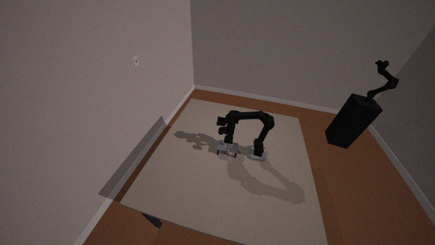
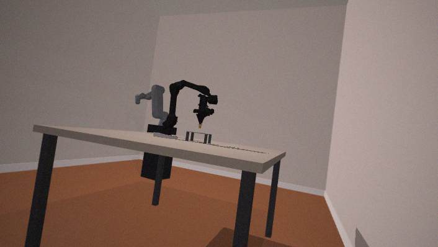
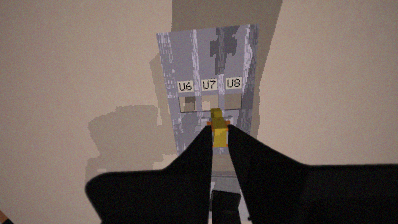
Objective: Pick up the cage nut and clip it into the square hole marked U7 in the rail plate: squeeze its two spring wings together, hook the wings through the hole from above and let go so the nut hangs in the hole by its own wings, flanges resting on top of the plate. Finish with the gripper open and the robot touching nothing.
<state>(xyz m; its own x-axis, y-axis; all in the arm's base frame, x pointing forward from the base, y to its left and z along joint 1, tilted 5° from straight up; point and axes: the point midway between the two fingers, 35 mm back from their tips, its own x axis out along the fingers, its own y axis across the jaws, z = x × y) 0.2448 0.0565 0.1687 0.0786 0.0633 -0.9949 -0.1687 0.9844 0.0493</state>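
Nut (image 2: pixel 200 126) (image 3: pixel 220 136) between fingers (image 2: pixel 200 123), above rail plate (image 1: pixel 228 146) (image 2: pixel 199 133) (image 3: pixel 182 55).

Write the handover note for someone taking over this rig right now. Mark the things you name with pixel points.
Gripper (image 2: pixel 200 125) (image 3: pixel 218 130): shut on the yellow cage nut (image 2: pixel 200 126) (image 3: pixel 220 137), held above the rail plate (image 2: pixel 198 133) (image 3: pixel 182 55).
Plate: raised on short legs on the table (image 1: pixel 191 191) (image 2: pixel 124 143); holes marked U6, U7 and U8. The nut looks close to U7 (image 3: pixel 210 103), but exact alignment can't be told.
Done: nut picked up.
Left: line it up over U7, hook the wings through, let go, check the flanges rest on top, back off with the gripper open, touching nothing.
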